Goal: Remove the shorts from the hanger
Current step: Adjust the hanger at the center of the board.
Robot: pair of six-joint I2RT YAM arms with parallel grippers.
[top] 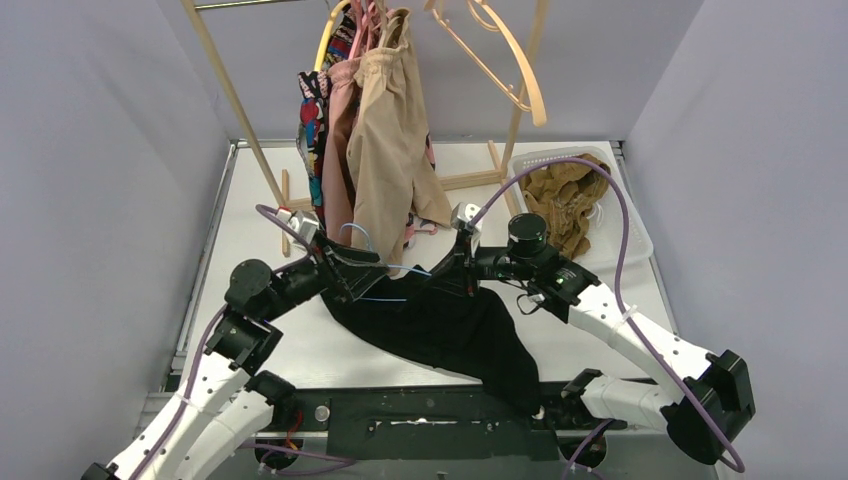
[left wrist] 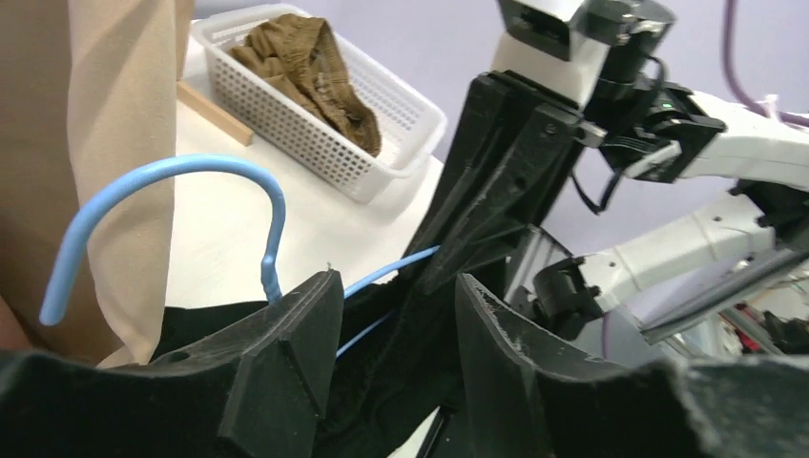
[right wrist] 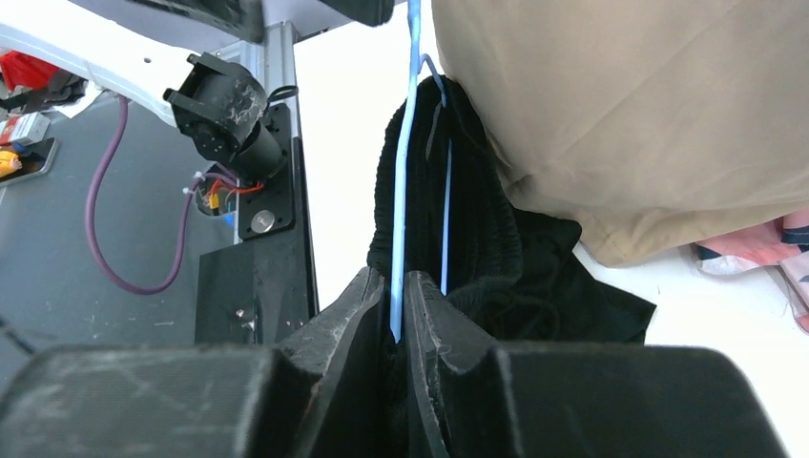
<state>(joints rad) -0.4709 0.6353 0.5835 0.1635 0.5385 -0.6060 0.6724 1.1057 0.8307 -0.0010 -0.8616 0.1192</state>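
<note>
Shorts of black fabric hang on a blue wire hanger held low over the table between the two arms, and their lower part lies spread on the table surface toward the near edge. The right gripper has its jaws clamped narrow on one wire of the hanger, with black fabric bunched just beyond the fingertips. The left gripper has its jaws part-way apart, straddling black fabric and a run of blue wire just below the hook. Whether either pad touches the fabric cannot be told, since dark cloth and dark fingers merge in the left wrist view. One of the hanger's shoulders is visible between the grippers. Beige shorts hang from the wooden rack directly behind the grippers and fill the upper right of the right wrist view. Comic-print shorts and pink shorts are partly covered behind them. The rack top is cut off by the frame edge. An unloaded wooden hanger hangs to the right. Mustard-brown shorts lie in the white basket at the far right.
</note>
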